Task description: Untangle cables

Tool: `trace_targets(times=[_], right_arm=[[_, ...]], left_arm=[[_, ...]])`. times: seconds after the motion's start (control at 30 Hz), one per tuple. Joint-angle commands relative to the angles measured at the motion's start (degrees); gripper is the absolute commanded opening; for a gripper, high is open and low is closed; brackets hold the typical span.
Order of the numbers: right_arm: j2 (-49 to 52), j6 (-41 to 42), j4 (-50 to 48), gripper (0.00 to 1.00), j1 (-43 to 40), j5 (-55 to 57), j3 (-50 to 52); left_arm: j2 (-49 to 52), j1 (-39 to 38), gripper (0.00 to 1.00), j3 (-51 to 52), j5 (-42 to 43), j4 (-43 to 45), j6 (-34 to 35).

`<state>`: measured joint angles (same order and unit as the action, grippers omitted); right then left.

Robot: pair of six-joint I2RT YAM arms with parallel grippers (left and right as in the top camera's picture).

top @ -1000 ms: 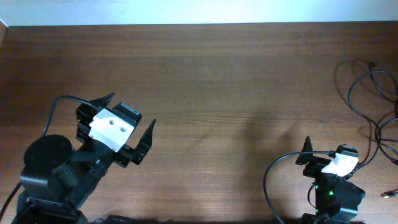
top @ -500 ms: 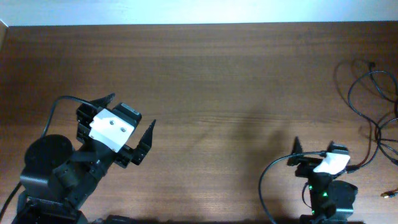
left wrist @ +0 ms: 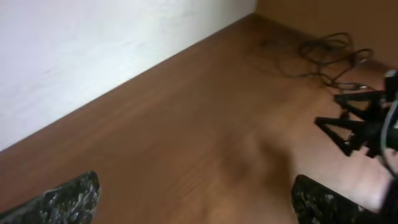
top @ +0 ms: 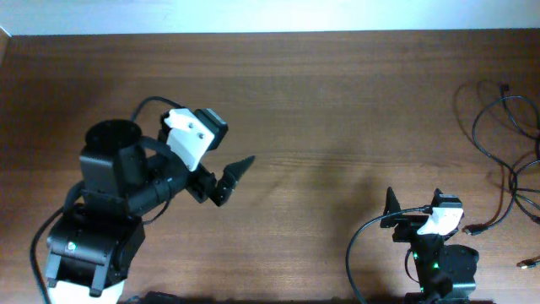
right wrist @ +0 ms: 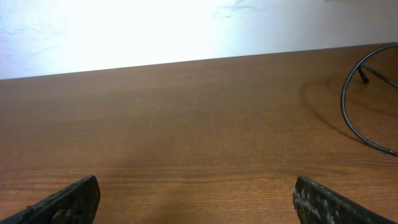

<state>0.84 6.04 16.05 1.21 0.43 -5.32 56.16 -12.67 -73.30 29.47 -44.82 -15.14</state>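
The cables are thin black looping strands lying at the table's far right edge; they also show in the left wrist view, and one loop shows in the right wrist view. My left gripper is open and empty over the left middle of the table, pointing right, far from the cables. My right gripper is open and empty at the front right, left of the cables and apart from them.
The wooden table stretches between the arms. A white wall runs along its far edge. The right arm's own thick black wire loops beside its base. A small plug end lies at the front right corner.
My left arm has swung to the right, its gripper turning to point right. My right gripper has shifted a little left.
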Motion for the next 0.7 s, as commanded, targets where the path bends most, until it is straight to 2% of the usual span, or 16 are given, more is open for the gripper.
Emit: trace_targets(times=[0.0, 0.03, 0.1, 0.23, 0.3, 0.37, 0.43, 0.47, 0.6, 0.67], right_arm=[[-0.59, 0.46, 0.11, 0.99, 0.33, 0.26, 0.39], [-0.59, 0.46, 0.11, 0.99, 0.33, 0.26, 0.39], [-0.59, 0.46, 0.11, 0.99, 0.33, 0.26, 0.39], [-0.59, 0.46, 0.11, 0.99, 0.33, 0.26, 0.39], [-0.59, 0.46, 0.11, 0.99, 0.33, 0.26, 0.39], [-0.59, 0.46, 0.11, 0.99, 0.33, 0.26, 0.39], [-0.59, 0.46, 0.11, 0.99, 0.33, 0.26, 0.39], [-0.59, 0.46, 0.11, 0.99, 0.33, 0.26, 0.39], [-0.59, 0.46, 0.11, 0.99, 0.33, 0.26, 0.39], [-0.59, 0.46, 0.11, 0.99, 0.33, 0.26, 0.39]], left_arm=[[0.31, -0.31, 0.99, 0.17, 2.34, -0.09, 2.29], [0.42, -0.31, 0.99, 0.17, 4.11, 0.42, 2.99], [0.42, -0.31, 0.99, 0.20, 3.67, -0.68, -0.37], [-0.57, -0.83, 0.99, 0.55, 3.56, 4.07, -4.31], [-4.79, -0.50, 0.99, 5.92, 3.56, 13.99, -4.44], [-11.58, -0.52, 0.99, 16.31, 3.69, 27.71, -4.39], [-21.18, -0.42, 0.99, 33.46, 3.56, 47.39, -3.58], [-25.27, 0.79, 0.99, 40.96, 3.50, 53.64, -3.58], [-34.58, 5.25, 0.99, 57.27, -0.07, 69.79, -3.58], [-37.13, 5.22, 0.99, 60.43, -2.95, 72.00, -3.58]])
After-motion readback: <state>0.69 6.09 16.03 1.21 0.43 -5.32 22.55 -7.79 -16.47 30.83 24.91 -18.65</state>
